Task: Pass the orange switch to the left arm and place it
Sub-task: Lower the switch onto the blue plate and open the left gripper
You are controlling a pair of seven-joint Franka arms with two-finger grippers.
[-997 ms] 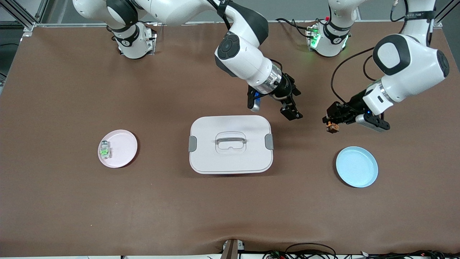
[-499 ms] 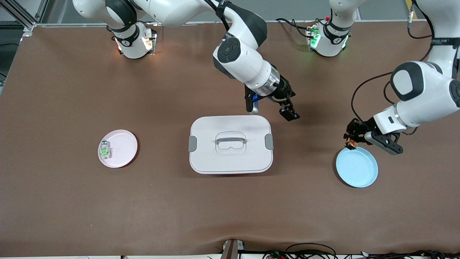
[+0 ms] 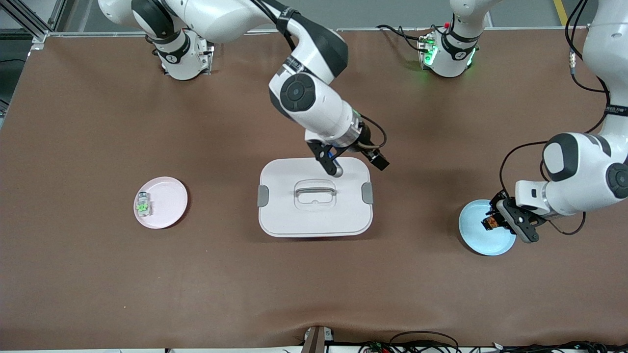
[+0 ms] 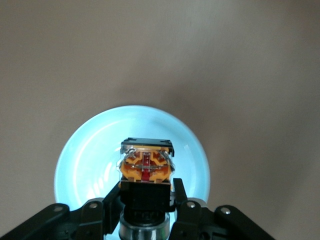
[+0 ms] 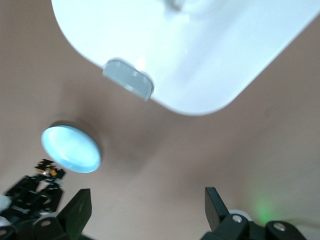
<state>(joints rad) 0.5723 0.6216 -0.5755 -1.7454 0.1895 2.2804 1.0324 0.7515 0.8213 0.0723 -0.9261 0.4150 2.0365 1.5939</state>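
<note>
Left tool (image 4: 146, 200) grips orange switch (image 4: 146, 165) over blue plate (image 4: 85, 155).

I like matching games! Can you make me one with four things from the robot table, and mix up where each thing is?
Things:
1. orange switch
2. box
3. green part
4. right gripper

Places or states:
A. lying on the pink plate
B. open, over the table beside the box
C. held by the left gripper over the blue plate
D. in the middle of the table, lid clasped shut

Pairs: 1-C, 2-D, 3-A, 4-B
</note>
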